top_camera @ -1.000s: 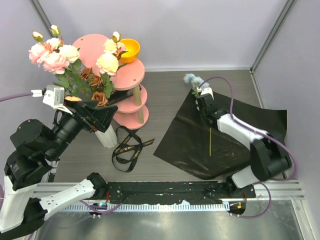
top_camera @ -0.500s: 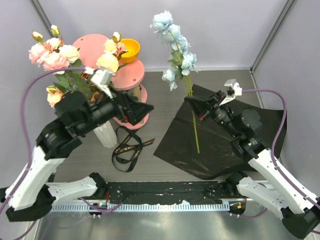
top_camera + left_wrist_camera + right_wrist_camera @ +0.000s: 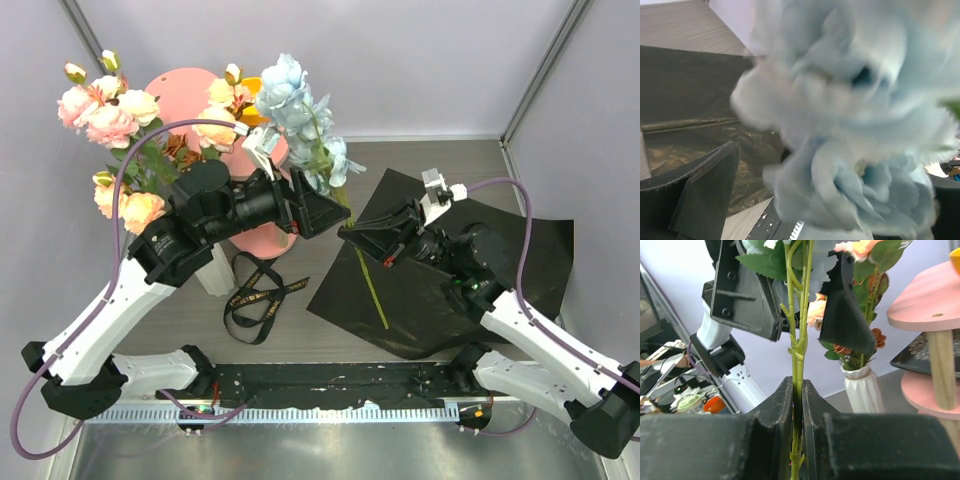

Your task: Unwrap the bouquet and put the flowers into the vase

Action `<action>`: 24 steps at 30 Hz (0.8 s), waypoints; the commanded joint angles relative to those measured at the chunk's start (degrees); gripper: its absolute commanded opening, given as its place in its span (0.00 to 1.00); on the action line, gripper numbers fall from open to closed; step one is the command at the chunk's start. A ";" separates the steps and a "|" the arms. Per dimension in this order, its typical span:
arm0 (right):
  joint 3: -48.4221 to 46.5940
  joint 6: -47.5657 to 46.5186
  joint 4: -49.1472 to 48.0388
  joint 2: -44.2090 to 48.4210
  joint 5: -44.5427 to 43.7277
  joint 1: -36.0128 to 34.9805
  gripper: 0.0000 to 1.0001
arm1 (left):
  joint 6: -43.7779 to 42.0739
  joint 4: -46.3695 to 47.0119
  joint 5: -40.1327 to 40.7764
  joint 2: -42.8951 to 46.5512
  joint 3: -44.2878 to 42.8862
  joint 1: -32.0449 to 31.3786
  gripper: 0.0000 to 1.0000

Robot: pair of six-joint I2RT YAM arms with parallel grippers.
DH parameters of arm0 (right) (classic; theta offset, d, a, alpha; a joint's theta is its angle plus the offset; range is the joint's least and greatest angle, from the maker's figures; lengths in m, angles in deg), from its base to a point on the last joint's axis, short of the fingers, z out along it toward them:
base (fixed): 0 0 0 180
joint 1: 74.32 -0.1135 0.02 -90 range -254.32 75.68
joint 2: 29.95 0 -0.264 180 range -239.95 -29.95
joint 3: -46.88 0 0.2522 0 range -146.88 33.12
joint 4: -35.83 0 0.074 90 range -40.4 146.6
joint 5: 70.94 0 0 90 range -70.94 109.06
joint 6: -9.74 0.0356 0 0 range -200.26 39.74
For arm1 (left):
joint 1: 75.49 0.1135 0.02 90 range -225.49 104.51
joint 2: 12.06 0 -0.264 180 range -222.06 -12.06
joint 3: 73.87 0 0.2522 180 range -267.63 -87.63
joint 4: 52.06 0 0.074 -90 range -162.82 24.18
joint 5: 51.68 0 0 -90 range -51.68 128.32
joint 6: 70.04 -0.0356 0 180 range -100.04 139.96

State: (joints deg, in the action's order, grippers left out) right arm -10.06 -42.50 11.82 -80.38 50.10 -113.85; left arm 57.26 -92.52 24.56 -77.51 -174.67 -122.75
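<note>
Top cam looks down from behind; wrist cams v. close; all share blue flower (image 3: 290, 100).

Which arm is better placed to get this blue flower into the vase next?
Left, probably. The left end effector, open, straddles the blue flower's stem nearer the blooms than where the right end effector clamps it, and the vase stands on the left arm's side.

Your arms (image 3: 95, 325) wear white shells over black joints. A purple cable (image 3: 125, 175) loops off each wrist; the left tool (image 3: 335, 207) and right tool (image 3: 350, 237) are black.
</note>
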 commanded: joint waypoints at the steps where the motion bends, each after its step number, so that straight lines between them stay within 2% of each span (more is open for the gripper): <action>1: -2.78 -1.36 -2.04 -0.71 3.05 -2.22 0.01 | 1.64 5.95 -2.06 -0.47 -2.07 -0.02 0.95; 4: -3.58 -3.83 1.21 -0.81 2.88 -3.45 0.01 | 1.29 7.18 -1.45 -0.03 -1.73 0.07 0.74; 5: -3.67 -4.79 2.78 -0.81 2.79 -3.62 0.01 | 0.76 7.19 -0.66 0.32 -1.55 0.07 0.52; 7: -4.02 -5.50 4.11 -0.81 3.05 -3.98 0.01 | -2.66 5.79 3.63 1.64 -2.07 0.16 0.28; 8: -4.19 -5.85 4.81 -0.81 2.97 -4.06 0.03 | -3.98 3.00 5.48 2.16 -2.51 0.07 0.07; 9: -4.37 -6.72 6.82 -0.81 2.88 -4.15 0.19 | -6.60 1.40 7.93 3.04 -3.47 0.07 0.00; 10: -4.89 -7.52 8.41 -0.72 1.05 -4.15 0.33 | -7.84 -0.01 11.70 3.66 -3.92 0.07 0.00; 12: -5.68 -11.01 14.97 -0.46 -1.33 -4.24 0.54 | -10.39 -3.26 13.32 4.80 -4.62 0.07 0.00; 14: -7.44 -14.36 22.96 0.33 -6.31 -4.15 0.59 | -14.43 -6.24 15.86 6.56 -5.24 0.07 0.00; 17: -8.24 -18.94 28.62 2.00 -13.70 -4.07 0.68 | -19.62 -10.29 19.19 9.54 -5.59 0.07 0.00; 20: -7.19 -20.97 30.65 4.11 -21.17 -4.15 0.76 | -24.10 -14.77 26.73 12.53 -5.77 0.07 0.00; 24: -6.30 -22.11 31.80 4.29 -23.75 -4.15 0.78 | -28.85 -17.77 36.94 16.05 -6.47 -0.02 0.00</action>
State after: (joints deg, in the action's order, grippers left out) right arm -15.48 -60.93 41.08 -76.78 33.54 -117.83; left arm 36.30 -106.18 48.69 -64.29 -178.76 -122.75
